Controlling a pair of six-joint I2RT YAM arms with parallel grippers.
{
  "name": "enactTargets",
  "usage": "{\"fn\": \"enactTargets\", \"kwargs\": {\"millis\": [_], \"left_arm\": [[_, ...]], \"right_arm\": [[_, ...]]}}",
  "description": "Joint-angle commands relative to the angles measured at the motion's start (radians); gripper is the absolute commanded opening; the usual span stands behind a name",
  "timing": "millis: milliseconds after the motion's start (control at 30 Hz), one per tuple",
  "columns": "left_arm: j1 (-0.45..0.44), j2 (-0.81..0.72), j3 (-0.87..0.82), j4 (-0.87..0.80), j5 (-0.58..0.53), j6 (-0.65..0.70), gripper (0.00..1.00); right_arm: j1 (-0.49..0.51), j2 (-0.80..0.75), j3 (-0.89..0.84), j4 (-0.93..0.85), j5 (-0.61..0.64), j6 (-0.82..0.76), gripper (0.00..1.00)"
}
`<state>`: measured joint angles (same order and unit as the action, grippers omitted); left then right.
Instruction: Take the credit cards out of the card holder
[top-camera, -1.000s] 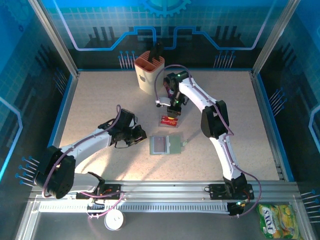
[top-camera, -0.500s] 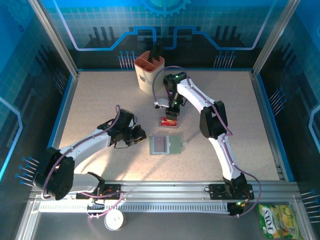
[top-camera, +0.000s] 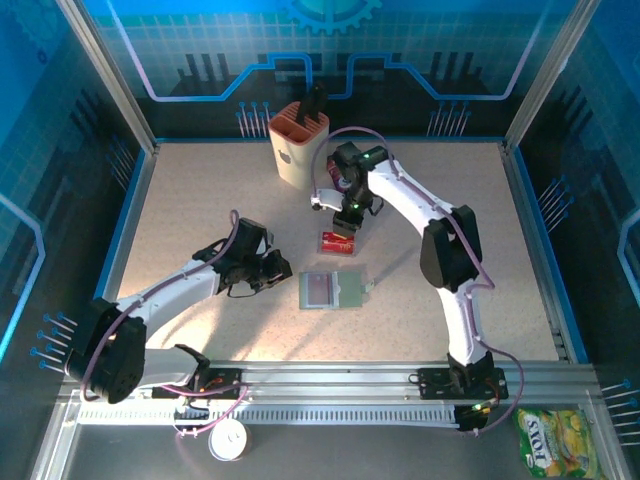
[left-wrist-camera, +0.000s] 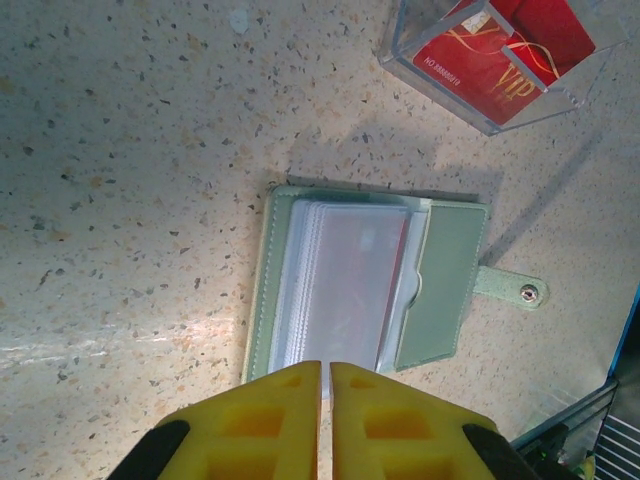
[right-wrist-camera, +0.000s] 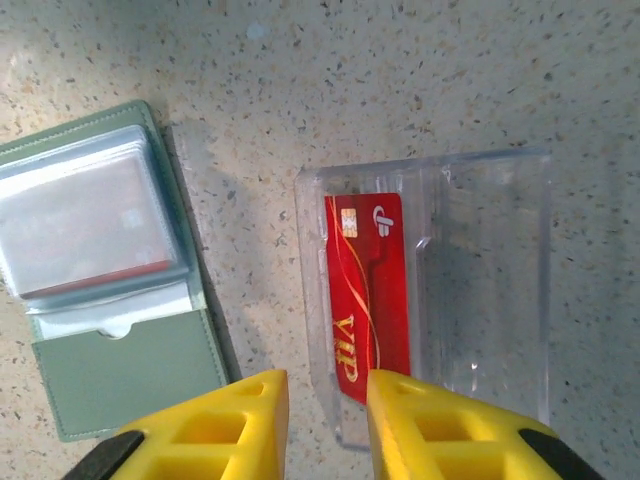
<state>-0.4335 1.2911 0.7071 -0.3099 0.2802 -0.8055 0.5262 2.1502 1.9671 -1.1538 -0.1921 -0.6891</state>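
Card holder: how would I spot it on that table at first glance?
On the speckled table, look near the middle. The card holder lies flat and open, just on the near side of the clear box holding a red card. It alone is pale green, with clear sleeves and a snap tab.

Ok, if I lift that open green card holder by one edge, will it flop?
Probably: the card holder is a soft-looking bifold lying open, and its stack of clear sleeves would likely fan out. It looks thin and light, so a push should slide it across the smooth table rather than tip it.
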Motion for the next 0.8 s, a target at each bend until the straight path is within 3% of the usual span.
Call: {"fn": "enactTargets", "kwargs": {"millis": [0, 333, 500, 633, 767], "left_arm": [[0.007, -0.025, -0.012, -0.007, -0.011, 0.007, 0.12], [0.005, 0.006, -0.049, 0.095, 0.057, -0.02, 0.11], [-0.014, 0.047, -0.049, 0.125, 0.082, -0.023, 0.11], [-0.026, 0.076, -0.054, 0.152, 0.088, -0.029, 0.11], [-0.033, 0.102, -0.053, 0.16, 0.091, -0.029, 0.11]], "right_arm": [[0.037, -0.078, -0.105, 0.143, -0.007, 0.156, 0.28], [0.132, -0.209, -0.415, 0.403, 0.045, 0.566, 0.27], [0.156, -0.285, -0.585, 0.558, 0.011, 0.791, 0.27], [0.158, -0.324, -0.691, 0.674, -0.018, 0.903, 0.27], [0.153, -0.308, -0.716, 0.695, 0.055, 0.919, 0.27]]}}
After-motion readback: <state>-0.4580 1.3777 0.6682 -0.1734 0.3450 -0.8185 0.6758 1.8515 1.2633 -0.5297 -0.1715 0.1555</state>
